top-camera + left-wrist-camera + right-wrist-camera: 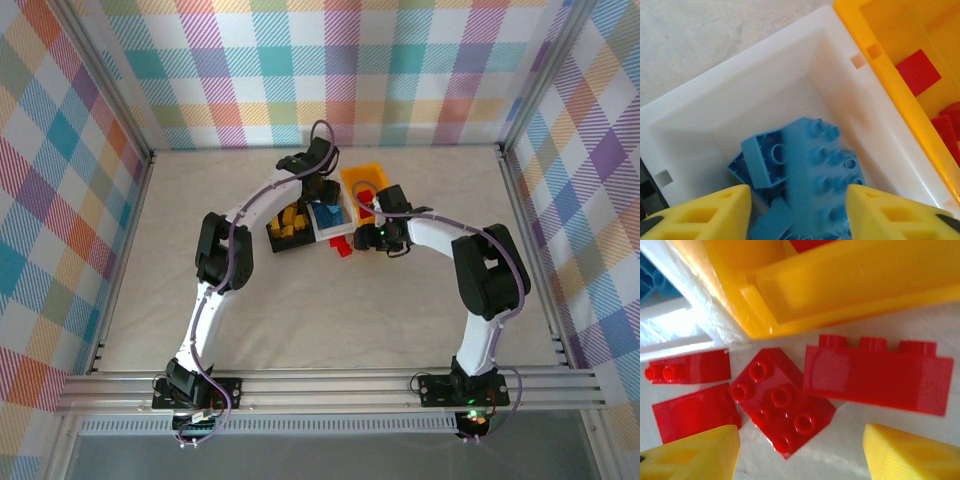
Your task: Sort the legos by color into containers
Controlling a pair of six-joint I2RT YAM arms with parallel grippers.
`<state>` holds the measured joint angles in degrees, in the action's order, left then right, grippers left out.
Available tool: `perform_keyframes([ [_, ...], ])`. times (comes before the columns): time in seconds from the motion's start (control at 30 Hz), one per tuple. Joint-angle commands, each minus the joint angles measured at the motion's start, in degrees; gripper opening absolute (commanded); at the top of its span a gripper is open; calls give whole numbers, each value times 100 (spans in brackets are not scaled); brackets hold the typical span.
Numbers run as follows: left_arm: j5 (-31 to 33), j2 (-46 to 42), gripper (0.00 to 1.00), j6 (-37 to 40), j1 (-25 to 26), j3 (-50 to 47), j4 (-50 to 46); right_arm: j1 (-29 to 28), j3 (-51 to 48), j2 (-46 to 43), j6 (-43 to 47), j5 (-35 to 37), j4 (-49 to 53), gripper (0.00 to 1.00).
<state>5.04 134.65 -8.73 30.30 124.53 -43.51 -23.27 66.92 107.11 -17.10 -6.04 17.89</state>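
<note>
1. My left fingers (705,212): parted, empty, over the white bin (740,95), which holds the blue legos (810,170).
2. Orange-yellow bin (890,75): joined beside the white one, red legos (918,71) inside.
3. My right fingers (695,455): spread, gripping nothing, above four loose red bricks (782,402) on the tabletop (850,442), just beside the orange-yellow bin.
4. Black bin (275,240): yellow legos (292,220) inside.

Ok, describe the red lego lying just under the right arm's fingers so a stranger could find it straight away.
Find the three joined bins, then the orange-yellow bin at their right end. On the table beside its wall lie loose red legos. Yours is the six-stud brick, lying diagonally, studs up, unlike the long brick tipped on its side beside it.
</note>
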Motion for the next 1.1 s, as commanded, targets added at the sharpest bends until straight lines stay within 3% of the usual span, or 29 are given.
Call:
perform_keyframes([
  [0.0,-113,-85,58,-9,-95,-34,-123,6,271,172,276,-62,-128,66],
  [0.17,-171,-157,59,-36,-113,-191,-89,-96,481,331,589,44,-45,66],
  [0.43,274,-231,59,-221,-235,-387,-193,-222,516,386,821,-52,-47,66],
  [0.7,253,-367,58,-244,-450,-751,-187,-457,557,523,984,-81,74,57],
  [1.07,129,-1247,58,-179,-736,-1887,191,-996,-167,-156,904,355,166,54],
])
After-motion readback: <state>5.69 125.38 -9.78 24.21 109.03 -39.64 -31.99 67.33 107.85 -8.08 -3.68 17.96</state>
